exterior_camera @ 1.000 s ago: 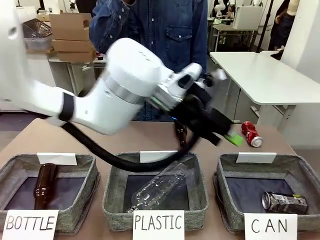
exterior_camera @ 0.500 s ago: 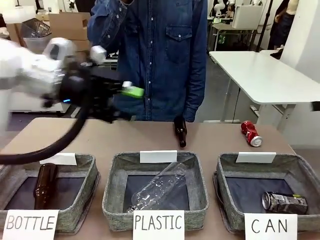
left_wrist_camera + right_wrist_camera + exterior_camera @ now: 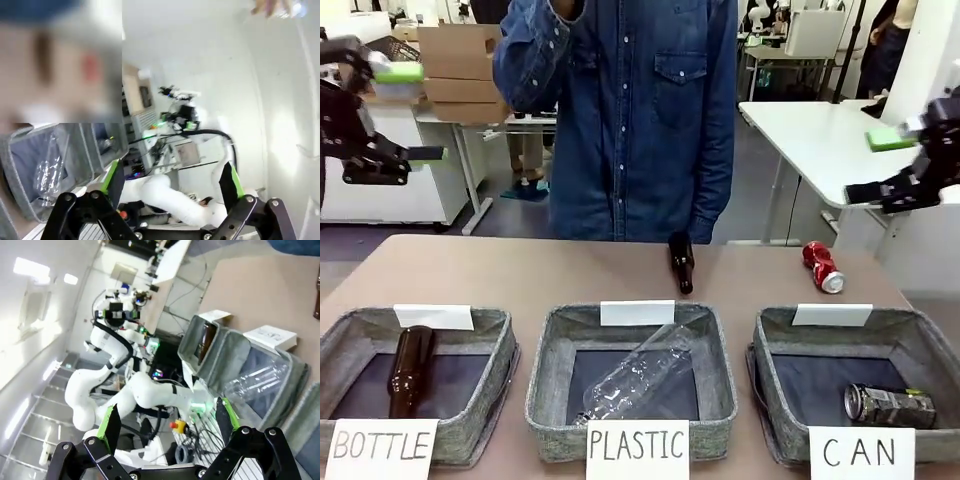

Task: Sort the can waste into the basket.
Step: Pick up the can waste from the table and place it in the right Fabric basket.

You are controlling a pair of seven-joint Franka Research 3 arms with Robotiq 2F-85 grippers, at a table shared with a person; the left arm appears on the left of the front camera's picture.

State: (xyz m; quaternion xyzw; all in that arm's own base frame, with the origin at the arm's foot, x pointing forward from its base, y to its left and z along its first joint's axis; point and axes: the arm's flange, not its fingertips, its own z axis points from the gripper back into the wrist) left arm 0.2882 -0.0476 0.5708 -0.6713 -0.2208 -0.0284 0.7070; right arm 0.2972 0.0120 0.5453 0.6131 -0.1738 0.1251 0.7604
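A red can [image 3: 823, 267] with a silver end lies on the table at the far right, behind the baskets. A black-and-silver can [image 3: 888, 405] lies on its side inside the grey basket [image 3: 767, 352] signed CAN at the front right. My left gripper [image 3: 410, 113] hangs high at the picture's left edge, open and holding nothing, far from both cans. High at the right edge is my right gripper [image 3: 882, 165], open and bare too, above and right of the red can. Both wrist views show spread fingers, left [image 3: 172, 180] and right [image 3: 167, 425], with nothing between them.
A brown bottle [image 3: 681, 262] lies on the table's far middle. The BOTTLE basket [image 3: 500, 330] holds a brown bottle [image 3: 408, 370]; the PLASTIC basket [image 3: 545, 340] holds a clear bottle [image 3: 638, 375]. A person in a denim shirt [image 3: 640, 110] stands at the far edge.
My left arm swung from over the table's middle back to the far left and up. The right gripper came into view at the right edge. The cans did not move.
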